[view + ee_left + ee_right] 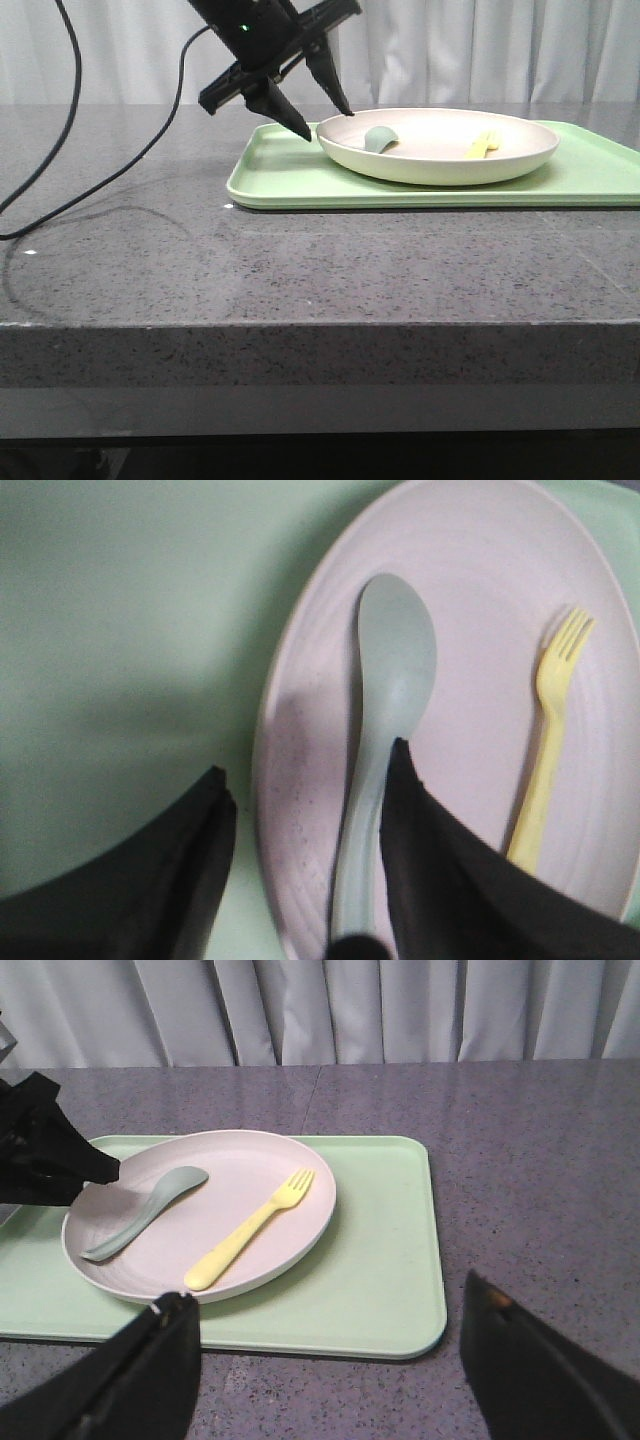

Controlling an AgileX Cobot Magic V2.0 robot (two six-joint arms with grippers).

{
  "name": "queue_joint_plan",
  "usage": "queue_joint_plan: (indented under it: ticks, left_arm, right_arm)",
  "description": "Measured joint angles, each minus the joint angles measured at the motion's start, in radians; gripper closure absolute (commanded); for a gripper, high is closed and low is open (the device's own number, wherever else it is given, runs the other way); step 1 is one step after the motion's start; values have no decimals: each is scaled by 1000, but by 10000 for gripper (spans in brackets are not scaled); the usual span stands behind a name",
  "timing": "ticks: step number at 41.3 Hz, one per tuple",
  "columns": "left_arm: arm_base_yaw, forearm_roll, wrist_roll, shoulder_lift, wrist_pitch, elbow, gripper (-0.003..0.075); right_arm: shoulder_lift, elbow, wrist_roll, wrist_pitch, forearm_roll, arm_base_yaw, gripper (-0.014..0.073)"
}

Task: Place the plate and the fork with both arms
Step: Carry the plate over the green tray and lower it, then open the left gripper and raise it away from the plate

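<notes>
Plate (255, 1165) first: it sits on the green tray (380, 1260), looks stiff, light and slick, so you'd take its raised rim, which your left gripper (312, 118) already straddles, jaws wide and empty. Your fork (250, 1230) lies inside the plate beside the teal spoon (150, 1208), thin and light; pinch its handle mid-length with the right gripper (330, 1360), also spread open, holding nothing.
</notes>
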State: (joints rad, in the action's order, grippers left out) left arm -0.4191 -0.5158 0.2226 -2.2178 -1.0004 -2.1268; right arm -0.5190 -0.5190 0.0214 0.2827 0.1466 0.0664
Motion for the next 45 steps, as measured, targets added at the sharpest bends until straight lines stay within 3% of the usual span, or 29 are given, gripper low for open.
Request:
queue_joint_plan:
  ticks: [9, 19, 30, 40, 45]
  left_arm:
    - [46, 25, -45, 6, -180, -139, 378]
    - [53, 35, -93, 14, -246, -194, 737]
    - [22, 60, -175, 76, -249, -128, 738]
    - [11, 297, -189, 315, -245, 192, 738]
    - [34, 345, -189, 474, -168, 392, 738]
  right_arm:
    - [0, 0, 0, 0, 0, 0, 32]
    - [0, 0, 0, 0, 0, 0, 32]
    - [0, 0, 0, 0, 0, 0, 32]
    - [0, 0, 0, 0, 0, 0, 32]
    - [0, 0, 0, 0, 0, 0, 32]
